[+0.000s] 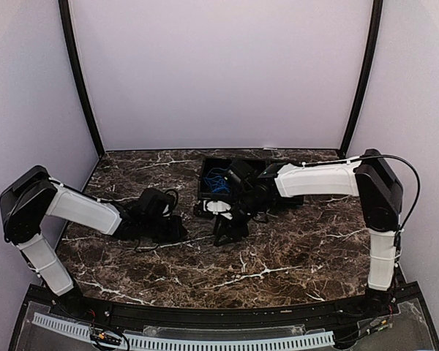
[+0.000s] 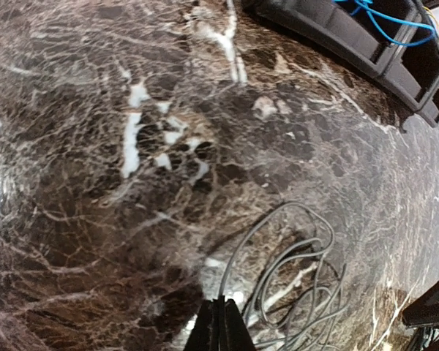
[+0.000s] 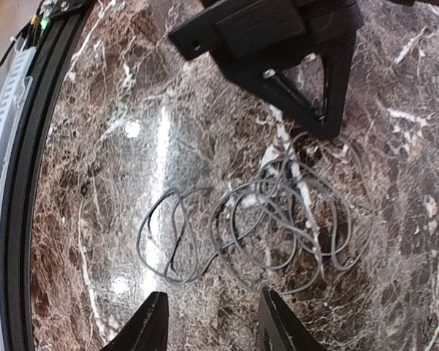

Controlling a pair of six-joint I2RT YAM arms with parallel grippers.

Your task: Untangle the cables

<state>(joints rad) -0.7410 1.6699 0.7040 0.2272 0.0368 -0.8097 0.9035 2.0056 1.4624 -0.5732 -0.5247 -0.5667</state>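
left end effector (image 2: 221, 303): clenched; a grey strand runs straight into its tips and looks pinched.
right end effector (image 3: 212, 294): released, above the coil, nothing between the fingers.
grey cable (image 3: 293, 219): loose overlapping loops on the bench (image 1: 278, 256), between the two end effectors.
blue cable (image 2: 384, 25): in the black tray (image 2: 351, 40), apart from the grey coil.
risk, cinch: pulling one strand while loops overlap could tighten a knot.
risk, slip: the wire is thin and held at the very tips, so it may slide out.
risk, pin: the right fingers could trap several strands at once.
right wrist: shows the whole coil.
left wrist: shows the pinch and the tray, but only part of the coil.
top external: the grey cable is barely readable.
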